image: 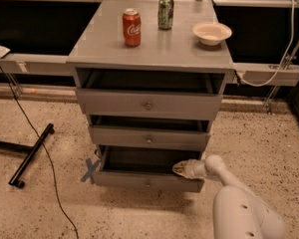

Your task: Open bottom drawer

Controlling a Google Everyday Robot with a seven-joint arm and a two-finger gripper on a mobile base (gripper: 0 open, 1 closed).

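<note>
Surrounding room: speckled stone floor (pixel 45 208); a grey rail (pixel 35 64) runs along the back in front of a dark recess.
Left floor: a black stand leg (pixel 32 153) and a thin black cable (pixel 21 118); a blue tape X (pixel 90 170) lies just beside the cabinet's lower left corner.
Worktop: grey cabinet top (pixel 154 51) carrying a red cola can (pixel 131 28), a green can (pixel 165 12) further back and a white bowl (pixel 212 33) at the right, all upright and apart.
Upper drawers: top drawer (pixel 114 103) and middle drawer (pixel 119 137) each stand slightly out.
Bottom drawer (pixel 124 179): lowest in the cabinet, near the floor, partway out with its dark inside showing. Its front faces the camera and its long axis runs left to right.
End effector (pixel 184 169): at the right end of the bottom drawer's upper front edge, tip pointing left. Wide or narrow, I cannot tell.
Arm (pixel 239 208): white, entering from the lower right.
</note>
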